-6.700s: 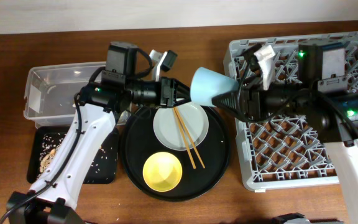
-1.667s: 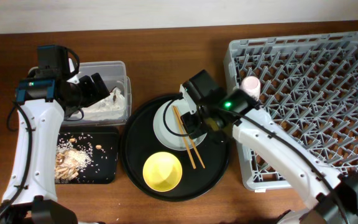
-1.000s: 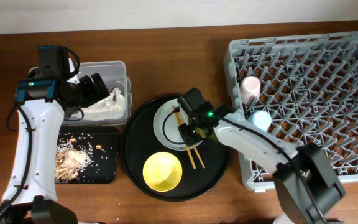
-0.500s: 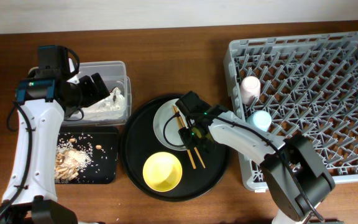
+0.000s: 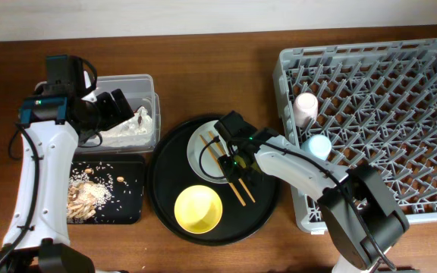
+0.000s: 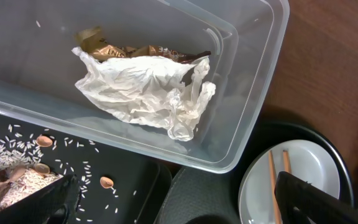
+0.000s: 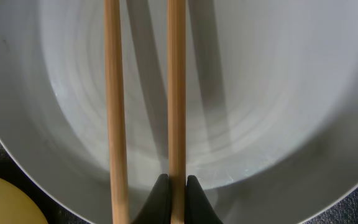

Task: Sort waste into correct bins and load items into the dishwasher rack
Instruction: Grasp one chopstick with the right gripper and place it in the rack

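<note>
My right gripper [image 7: 177,186] is shut on one wooden chopstick [image 7: 176,93] over the pale grey plate [image 7: 260,93]. The second chopstick [image 7: 114,93] lies loose just left of it. From overhead both chopsticks [image 5: 230,171] cross the plate [image 5: 202,155] inside the round black tray [image 5: 165,189], with the yellow bowl [image 5: 198,208] in front. My left gripper [image 6: 179,205] hangs open and empty over the clear tub [image 6: 253,81], which holds a white napkin [image 6: 148,87] and a gold-brown wrapper [image 6: 123,50].
The grey rack [image 5: 400,114] at the right holds a pink cup [image 5: 306,108] and a blue cup [image 5: 317,144] near its left wall. The shallow black tray [image 5: 124,208] in front of the tub carries food scraps [image 5: 82,199].
The right jaws have closed onto one chopstick. The two sticks now lie slightly apart. The left arm has moved over the tub.
</note>
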